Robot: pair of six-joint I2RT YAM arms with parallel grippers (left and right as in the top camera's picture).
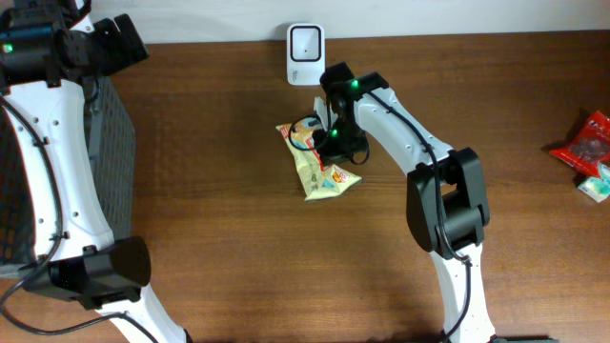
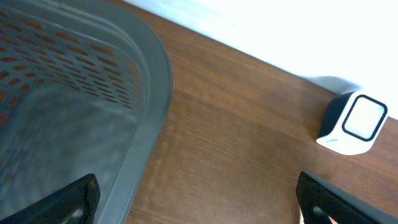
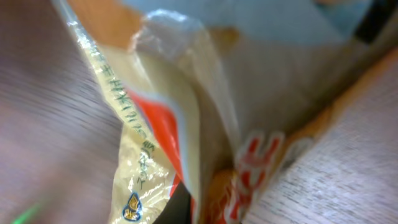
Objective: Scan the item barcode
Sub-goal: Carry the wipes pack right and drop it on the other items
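Packet [image 1: 319, 177] sits pinched in right gripper [image 1: 331, 145] (scanner [image 1: 305, 43] near).

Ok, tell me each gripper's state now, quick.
Left gripper: open, holding nothing.
Right gripper: shut on the snack packet.

The right gripper [image 1: 335, 143] hides the upper part of the snack packet [image 1: 324, 176] from overhead; the right wrist view is blurred, its print unreadable; the basket [image 2: 155, 74] runs off the left wrist view; a red packet [image 1: 591, 143] at the counter's [image 1: 238, 238] right edge is cut off.
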